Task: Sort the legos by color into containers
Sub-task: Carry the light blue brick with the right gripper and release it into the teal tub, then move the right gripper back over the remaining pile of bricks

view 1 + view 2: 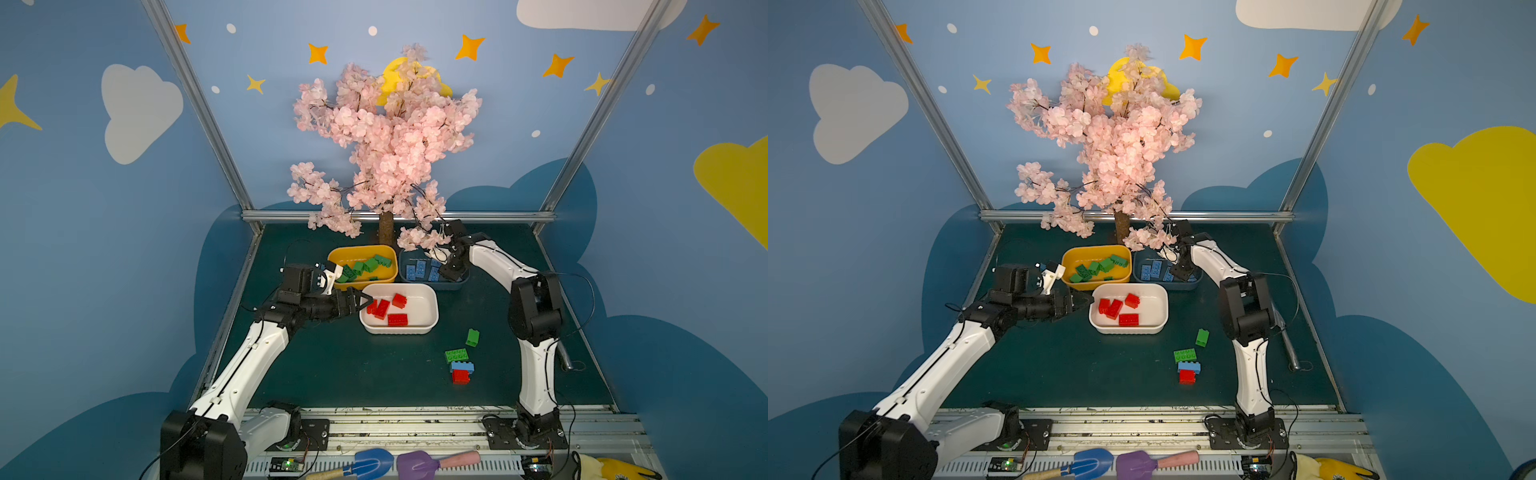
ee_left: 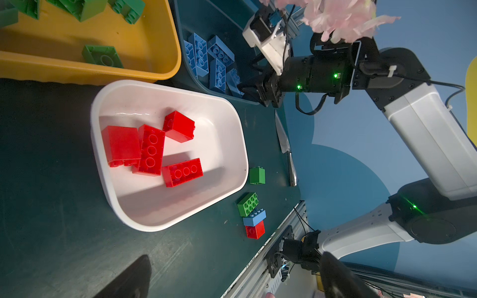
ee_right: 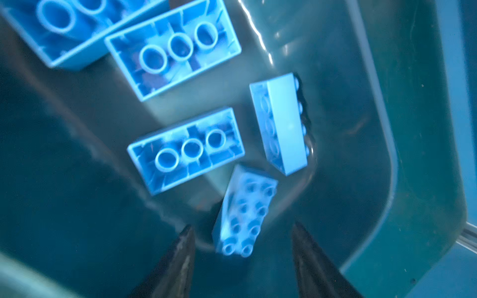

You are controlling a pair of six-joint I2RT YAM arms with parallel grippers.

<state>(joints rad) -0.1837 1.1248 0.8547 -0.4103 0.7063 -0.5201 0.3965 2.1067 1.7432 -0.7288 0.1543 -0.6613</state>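
A light blue studded brick (image 3: 245, 211) (blurred) is seen in the slate tub (image 3: 387, 154), between the parted fingers (image 3: 180, 258) of the right end effector (image 3: 243, 225); the left end effector (image 1: 365, 302) is spread open at nine o'clock of the white tub (image 1: 415, 330).

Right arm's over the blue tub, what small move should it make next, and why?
Probably lift the right gripper straight up out of the blue tub: its jaws stand apart, the blue brick is free between them, and the nearest green brick waits on the table.
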